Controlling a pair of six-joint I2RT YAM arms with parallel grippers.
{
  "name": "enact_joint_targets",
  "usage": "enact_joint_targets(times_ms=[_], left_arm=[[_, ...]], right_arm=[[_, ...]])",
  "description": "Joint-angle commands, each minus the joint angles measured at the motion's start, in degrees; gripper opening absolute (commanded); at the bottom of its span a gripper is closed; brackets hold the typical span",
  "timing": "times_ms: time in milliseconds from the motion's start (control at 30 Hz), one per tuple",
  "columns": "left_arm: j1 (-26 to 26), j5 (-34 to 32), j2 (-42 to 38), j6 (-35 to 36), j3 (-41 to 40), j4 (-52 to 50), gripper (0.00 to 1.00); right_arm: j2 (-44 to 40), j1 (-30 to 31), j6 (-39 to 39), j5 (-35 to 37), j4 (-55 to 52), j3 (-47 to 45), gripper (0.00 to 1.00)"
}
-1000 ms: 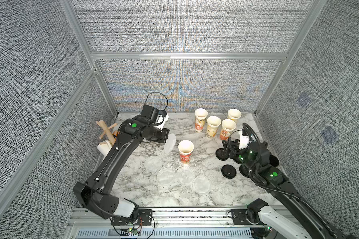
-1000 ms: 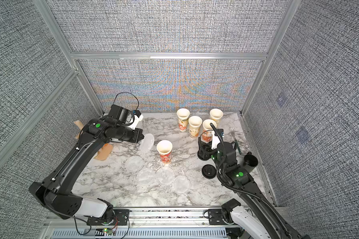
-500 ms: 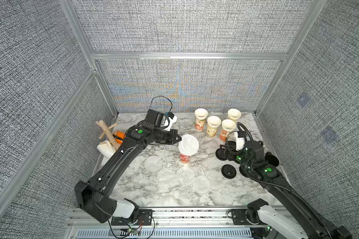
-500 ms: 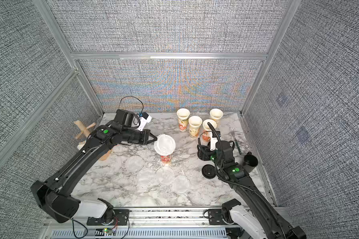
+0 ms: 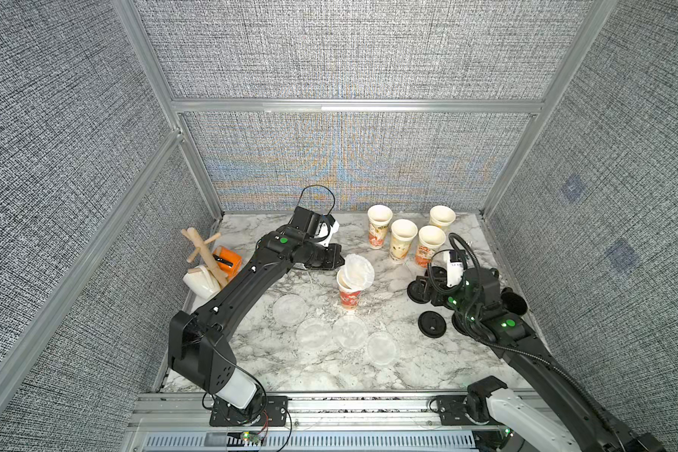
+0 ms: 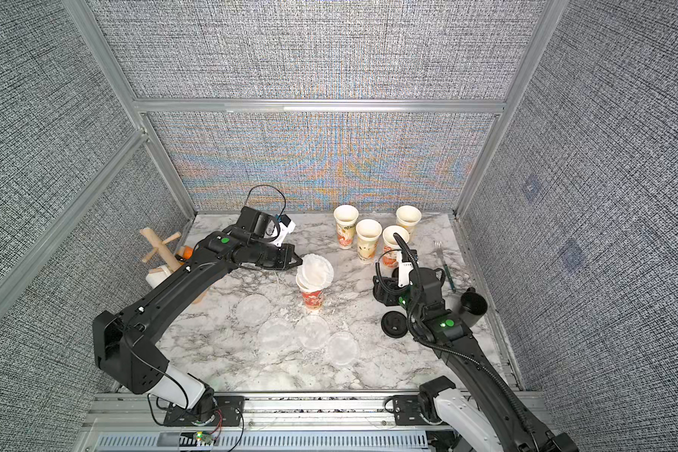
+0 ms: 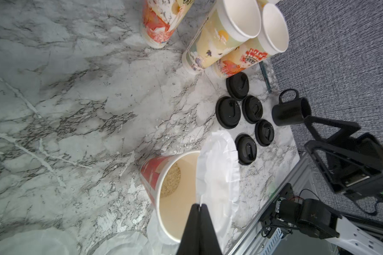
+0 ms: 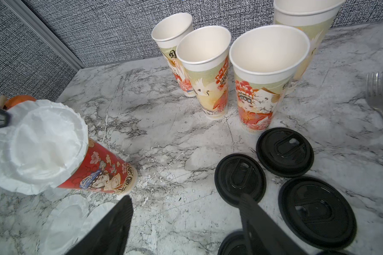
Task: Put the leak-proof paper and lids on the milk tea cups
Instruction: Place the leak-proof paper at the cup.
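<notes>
Left tool: the left tool (image 7: 200,207) is clamped tight on the rim of one disc, its jaws meeting on the paper's edge.
Held disc: the disc (image 5: 357,270) hangs tilted over the mouth of the cup (image 5: 349,299) in the middle of the worktop (image 5: 282,364). It isn't lying flat, and the left wrist view shows part of the mouth uncovered.
Paper's feel: feather-light, thin and floppy, I'd say, with a crinkled border. It would bend or waft rather than drop true, so the edge is the place to pinch it, and gently.
Cup's feel: light paper, tall on a narrow foot, with only a little grainy stuff at the bottom. I reckon a nudge could tip it.
Loose discs: four loose discs (image 5: 311,334) lie flat and close together on the worktop, in front of the cup.
Disc count: five in all.
Back cups: four back cups (image 5: 403,239) stand upright and uncovered, bunched near the rear wall.
Cup count: five in all.
Lids: five black lids (image 7: 252,109) lie flat towards the right.
Right tool: the right tool (image 8: 184,201) has its jaws spread wide, gripping nothing, poised over the lids.
</notes>
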Motion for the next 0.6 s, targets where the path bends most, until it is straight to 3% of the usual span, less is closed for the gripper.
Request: enact_joint_targets(times_ms=[0,567], left_arm=[[0.1,-2.4,1.0,2.1,0.1,-2.2,0.00],[0.1,-5.0,1.6,3.7,0.3,-5.3,0.00]], right_arm=[[-0.1,0.0,0.2,0.0,-0.5,-0.1,0.78],[0.2,-0.2,0.0,0.0,-1.2,-0.2,0.78]])
